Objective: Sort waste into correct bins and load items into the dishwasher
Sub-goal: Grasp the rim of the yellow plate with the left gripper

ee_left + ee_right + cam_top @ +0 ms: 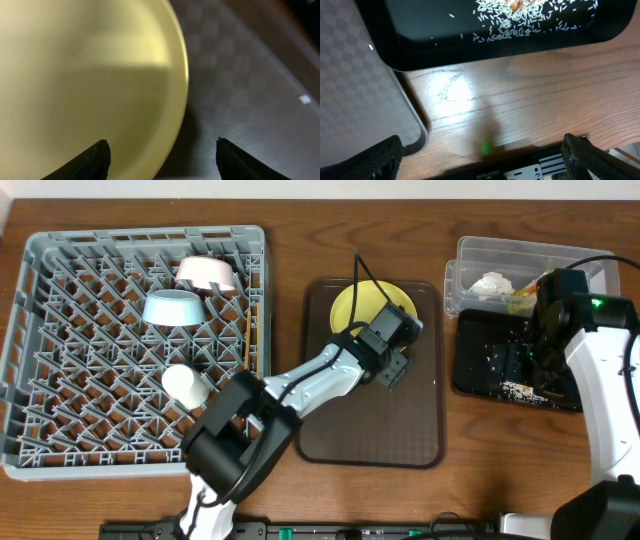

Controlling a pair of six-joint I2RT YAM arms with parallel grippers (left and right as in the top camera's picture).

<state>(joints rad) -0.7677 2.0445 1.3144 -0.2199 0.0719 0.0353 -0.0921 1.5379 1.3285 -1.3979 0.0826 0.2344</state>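
A round yellow plate (365,305) (75,75) lies at the far end of the brown serving tray (330,430). My left gripper (390,368) (162,160) is open and low over the plate's near rim, one finger (95,162) above the plate and the other over the tray. The grey dishwasher rack (60,350) holds a pinkish-white bowl (205,273), a light blue bowl (173,307), a white cup (185,385) and chopsticks (253,330). My right gripper (535,355) (485,160) hangs open and empty near the black tray (470,370) (420,45), which holds rice scraps (520,22).
The clear tub (470,255) at the back right holds a crumpled tissue (490,283) and a wrapper (520,302). In the right wrist view the brown tray's corner (365,90) lies left of bare wooden table (520,100).
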